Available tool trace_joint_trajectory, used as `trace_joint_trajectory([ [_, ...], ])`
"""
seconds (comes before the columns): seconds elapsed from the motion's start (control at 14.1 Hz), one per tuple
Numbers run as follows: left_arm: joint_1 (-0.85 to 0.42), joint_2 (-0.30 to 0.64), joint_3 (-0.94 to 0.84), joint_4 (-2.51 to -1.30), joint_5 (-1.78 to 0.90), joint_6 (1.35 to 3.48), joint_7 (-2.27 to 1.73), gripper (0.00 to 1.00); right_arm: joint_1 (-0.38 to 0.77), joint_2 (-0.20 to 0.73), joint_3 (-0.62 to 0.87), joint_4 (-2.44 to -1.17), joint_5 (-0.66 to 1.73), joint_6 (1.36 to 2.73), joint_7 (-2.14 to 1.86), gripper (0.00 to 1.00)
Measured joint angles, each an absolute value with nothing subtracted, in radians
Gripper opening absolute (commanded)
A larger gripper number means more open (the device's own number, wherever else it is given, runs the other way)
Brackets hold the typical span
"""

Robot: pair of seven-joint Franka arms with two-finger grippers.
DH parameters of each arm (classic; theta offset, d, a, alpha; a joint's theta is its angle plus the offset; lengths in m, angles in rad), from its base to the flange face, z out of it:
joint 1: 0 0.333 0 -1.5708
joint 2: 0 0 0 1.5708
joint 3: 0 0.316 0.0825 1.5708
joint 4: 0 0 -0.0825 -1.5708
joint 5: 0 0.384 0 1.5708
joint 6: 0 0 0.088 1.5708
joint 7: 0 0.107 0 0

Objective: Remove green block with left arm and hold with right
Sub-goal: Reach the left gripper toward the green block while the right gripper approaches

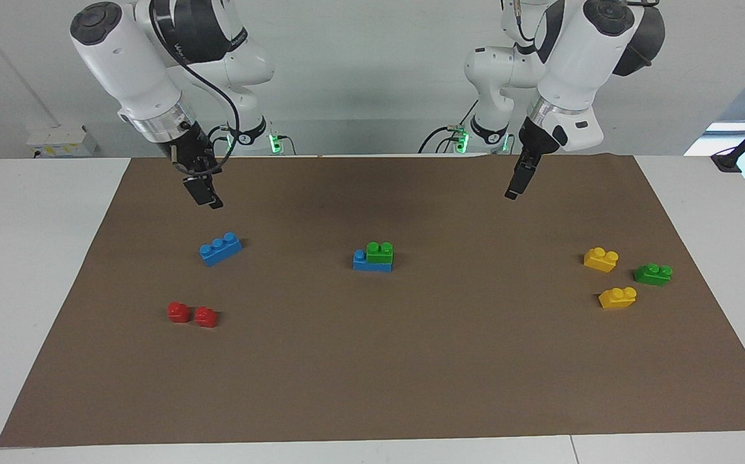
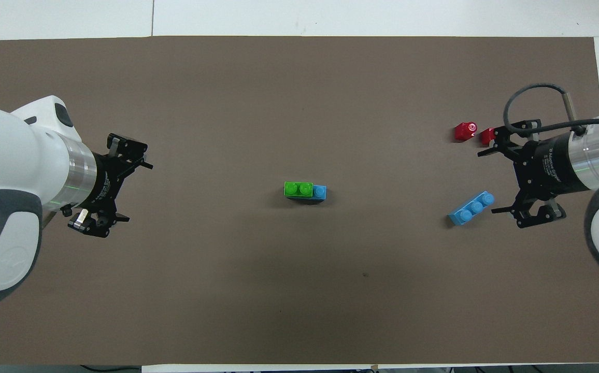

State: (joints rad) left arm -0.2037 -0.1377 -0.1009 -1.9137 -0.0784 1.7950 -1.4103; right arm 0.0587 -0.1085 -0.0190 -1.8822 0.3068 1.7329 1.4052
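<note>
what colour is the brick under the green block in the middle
Blue. The blue brick sits under the green block, one stud uncovered; the facing view shows it best.

Both arms are moving, raised above the table, each at its own end, wrists angled downward and toward the table's middle. The left gripper (image 1: 515, 183) hangs in the air, touching nothing. The right gripper (image 1: 203, 191) likewise hangs free, with a black cable looping along its wrist.

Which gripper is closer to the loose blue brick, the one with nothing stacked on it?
Right. The right gripper hangs almost over the loose blue brick; the left gripper is toward the left arm's end of the table.
</note>
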Motion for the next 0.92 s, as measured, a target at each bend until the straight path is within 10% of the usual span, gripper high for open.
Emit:
trace_joint_trajectory([
  [0.92, -0.341, -0.181, -0.101, -2.088, -0.083, 1.98, -1.653, 1.0, 0.041, -0.117, -0.025, -2.139, 0.66, 1.873, 1.075, 1.0],
])
